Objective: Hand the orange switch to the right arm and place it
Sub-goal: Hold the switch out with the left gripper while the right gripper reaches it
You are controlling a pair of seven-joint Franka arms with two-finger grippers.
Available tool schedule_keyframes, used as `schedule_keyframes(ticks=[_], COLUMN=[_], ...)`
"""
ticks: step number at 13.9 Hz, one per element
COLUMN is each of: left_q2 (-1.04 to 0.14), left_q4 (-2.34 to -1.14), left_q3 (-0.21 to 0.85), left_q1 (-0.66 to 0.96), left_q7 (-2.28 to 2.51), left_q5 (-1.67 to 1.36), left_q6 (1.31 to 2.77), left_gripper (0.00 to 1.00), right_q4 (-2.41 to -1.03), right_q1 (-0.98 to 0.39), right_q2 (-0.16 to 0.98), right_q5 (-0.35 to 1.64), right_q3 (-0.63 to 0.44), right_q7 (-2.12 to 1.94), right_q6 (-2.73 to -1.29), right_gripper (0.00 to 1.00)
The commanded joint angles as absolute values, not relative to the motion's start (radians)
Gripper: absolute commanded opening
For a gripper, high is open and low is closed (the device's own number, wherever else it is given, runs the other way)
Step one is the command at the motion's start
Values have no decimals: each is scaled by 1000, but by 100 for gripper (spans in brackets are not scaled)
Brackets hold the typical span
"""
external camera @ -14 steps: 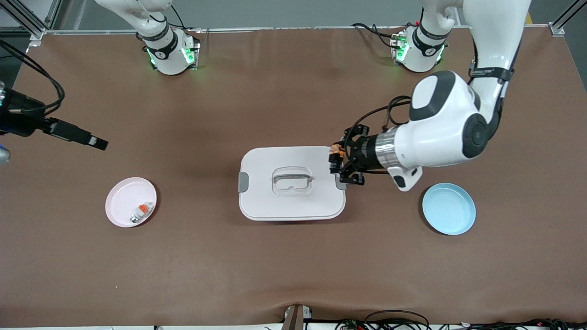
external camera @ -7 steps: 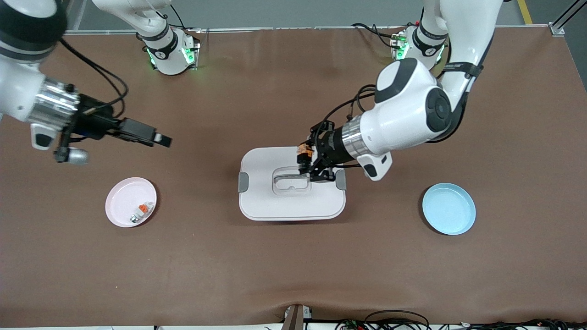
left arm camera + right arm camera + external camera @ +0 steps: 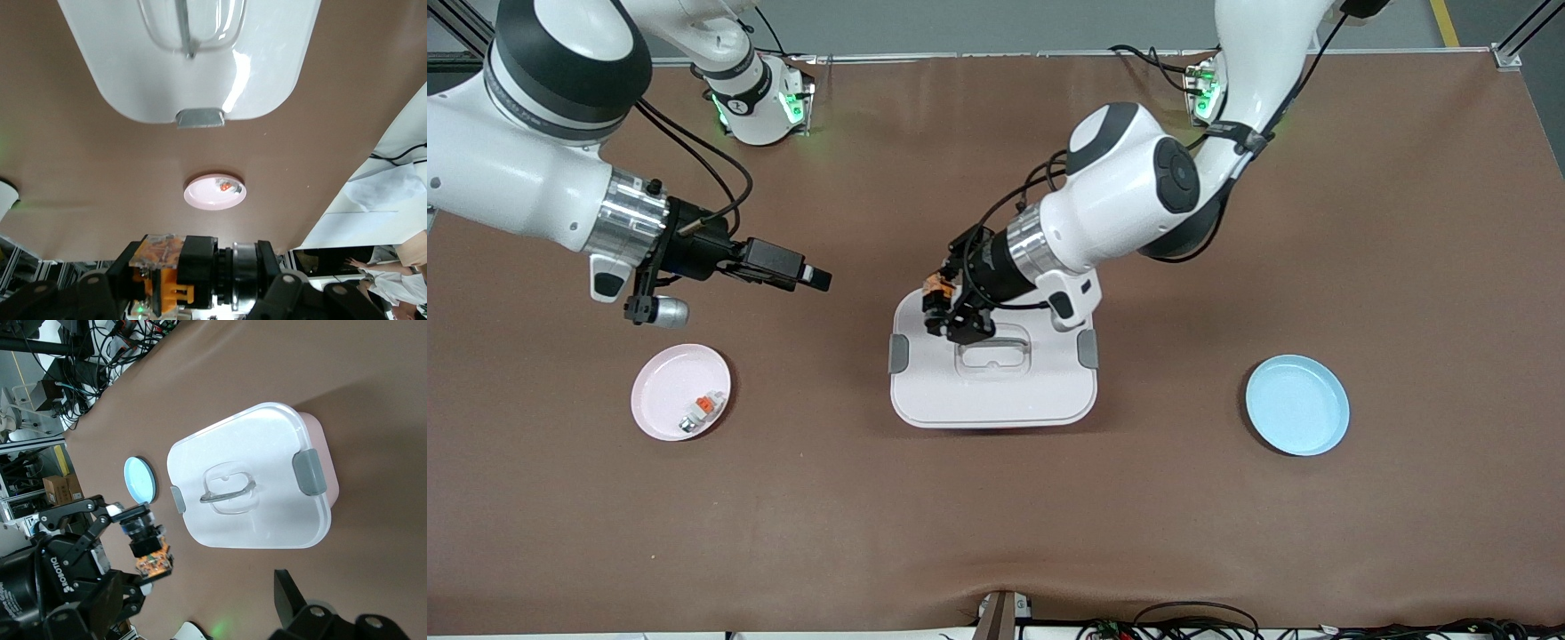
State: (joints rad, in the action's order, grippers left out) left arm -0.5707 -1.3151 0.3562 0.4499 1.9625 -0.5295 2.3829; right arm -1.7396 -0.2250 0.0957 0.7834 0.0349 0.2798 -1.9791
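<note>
The orange switch (image 3: pixel 935 287), a small black and orange button, is clamped in my left gripper (image 3: pixel 943 309), which is shut on it. It hangs over the corner of the white lidded box (image 3: pixel 996 396) at the right arm's end. In the left wrist view the switch (image 3: pixel 175 270) lies crosswise between the fingers. My right gripper (image 3: pixel 816 279) is open and empty, in the air over bare table, a short gap from the box. It points toward the switch (image 3: pixel 152 559), and one of its fingers (image 3: pixel 288 595) shows in the right wrist view.
A pink plate (image 3: pixel 654 382) holding a tiny white-grey block with an orange tab (image 3: pixel 701 409) lies toward the right arm's end. A blue plate (image 3: pixel 1296 404) lies toward the left arm's end. The box has a clear lid handle (image 3: pixel 992 348) and grey side latches.
My left gripper has carried the switch across the box lid toward the right arm's end. My right arm has swung in from the table's edge toward the box, gripper still open.
</note>
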Motion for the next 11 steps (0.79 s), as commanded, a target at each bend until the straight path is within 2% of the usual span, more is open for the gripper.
schedule_keyframes(ticks=[1, 4, 11], left_q2=[-591, -595, -597], left_q4=[-1281, -1282, -1284], left_q3=[357, 353, 353], left_q1=[479, 514, 514], left_q7=[1957, 1957, 1957], left_q5=[-572, -572, -572], left_q6=[2411, 2439, 2439], left_gripper=[31, 31, 31], right_q4=[-1740, -1741, -1749], right_q1=[-267, -328, -342], right_q2=[94, 97, 123], right_q5=[808, 808, 746], right_q3=[29, 28, 26], right_q7=[267, 264, 89], right_q6=[-2026, -2097, -2100], right_gripper=[100, 100, 100])
